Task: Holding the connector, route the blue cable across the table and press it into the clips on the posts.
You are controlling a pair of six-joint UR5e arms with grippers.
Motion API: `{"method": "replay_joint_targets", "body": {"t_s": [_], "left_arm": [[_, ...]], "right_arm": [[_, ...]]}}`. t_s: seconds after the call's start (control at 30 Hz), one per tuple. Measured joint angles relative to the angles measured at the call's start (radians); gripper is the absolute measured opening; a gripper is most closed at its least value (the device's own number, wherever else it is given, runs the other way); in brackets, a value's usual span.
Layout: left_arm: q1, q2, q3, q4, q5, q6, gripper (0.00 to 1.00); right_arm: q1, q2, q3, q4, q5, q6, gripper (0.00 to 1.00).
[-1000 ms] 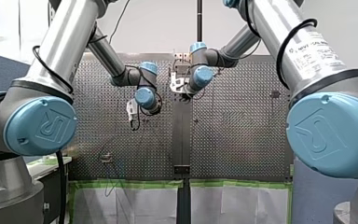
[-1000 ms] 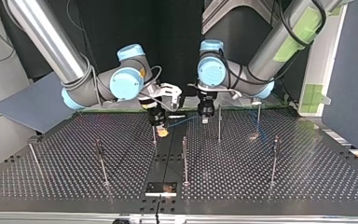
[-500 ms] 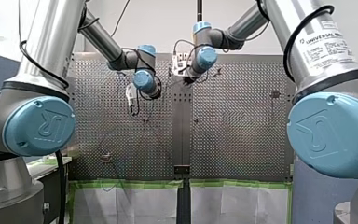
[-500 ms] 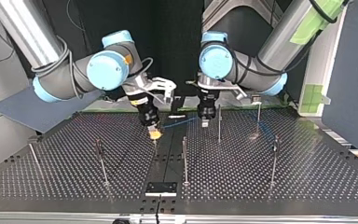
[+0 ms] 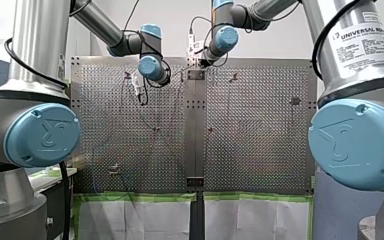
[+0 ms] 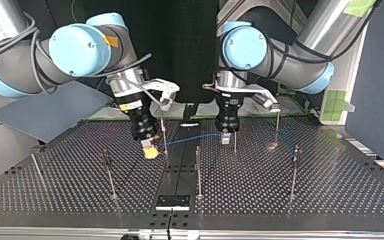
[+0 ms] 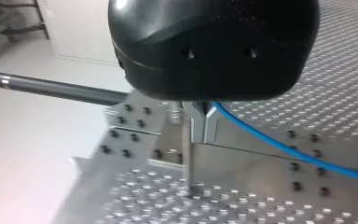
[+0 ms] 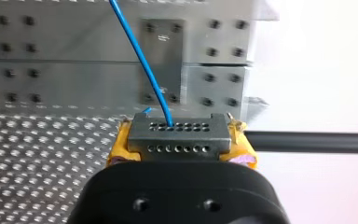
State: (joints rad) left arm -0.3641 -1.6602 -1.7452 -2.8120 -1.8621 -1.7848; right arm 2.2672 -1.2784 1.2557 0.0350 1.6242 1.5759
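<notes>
Right wrist view starts at the right claw (image 8: 179,142). Its yellow pads (image 8: 120,143) are clamped on the ends of the grey connector (image 8: 177,133). The blue cable (image 8: 142,60) leaves a hole in the connector's upper row and runs away over the smooth bolted metal.

In the left wrist view the left claw (image 7: 200,126) has its metal fingers (image 7: 196,122) drawn together. The cable comes out right at them and slopes off to one side, so it looks pinched between them, though the claw's body hides the exact contact. One post (image 7: 188,158) stands just beside the fingertips.

In the top view the right claw hangs left of the middle and the left claw right of it, both near the far edge of the table. The cable spans between them in the air, passing close to a far post without clearly touching it. The other posts (image 6: 198,172) stand well apart across the table, each with a small clip (image 6: 296,151) near its top.

The connector is in hand and a length of cable is paid out between the claws. Whether any clip holds cable is too small to tell. A faint blue line near the posts at the top view's right may be cable. By this reading, most of the routing and pressing is left to do.
</notes>
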Motion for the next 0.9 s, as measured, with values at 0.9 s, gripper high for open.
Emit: {"method": "replay_joint_targets", "body": {"t_s": [0.9], "left_arm": [[0.041,-0.049,0.004,0.125,0.087,-0.034,0.00]], "right_arm": [[-0.020,0.023,0.039,-0.008,-0.005,-0.004,0.00]]}}
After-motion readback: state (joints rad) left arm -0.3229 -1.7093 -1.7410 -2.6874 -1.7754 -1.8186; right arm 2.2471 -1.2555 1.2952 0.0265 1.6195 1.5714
